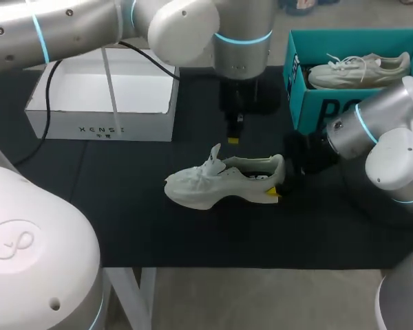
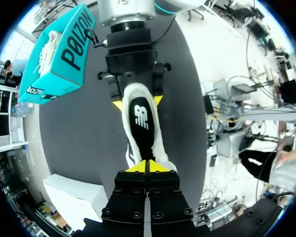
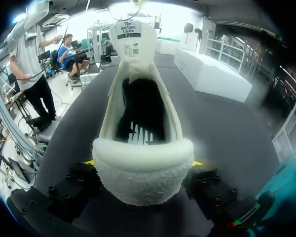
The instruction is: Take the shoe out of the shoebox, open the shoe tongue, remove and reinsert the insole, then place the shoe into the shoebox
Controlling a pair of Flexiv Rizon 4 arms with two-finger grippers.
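Right gripper (image 1: 274, 191) pinches the heel of the white sneaker (image 1: 206, 184), which stands on the desk (image 1: 124, 227) beside the teal shoebox (image 1: 303, 89). Left gripper (image 2: 148, 167) hovers above it, fingers pressed together, empty as far as we can see. The tongue (image 3: 130, 37) is raised and the black insole (image 2: 140, 118) is seated, so we judge removal is next. For that, the left gripper must spread and dip into the narrow opening. A second sneaker (image 1: 358, 69) occupies the shoebox; a white box (image 1: 100, 127) sits well apart.

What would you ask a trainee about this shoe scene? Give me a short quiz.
1. True or false: the right claw grips the white shoe at its heel.
2. Where does the second shoe lie? A: in the white box. B: in the teal shoebox. C: on the black mat.
3. Fill in: the left claw hangs above the white shoe with its fingers ___.
Key: 1 true; 2 B; 3 shut.
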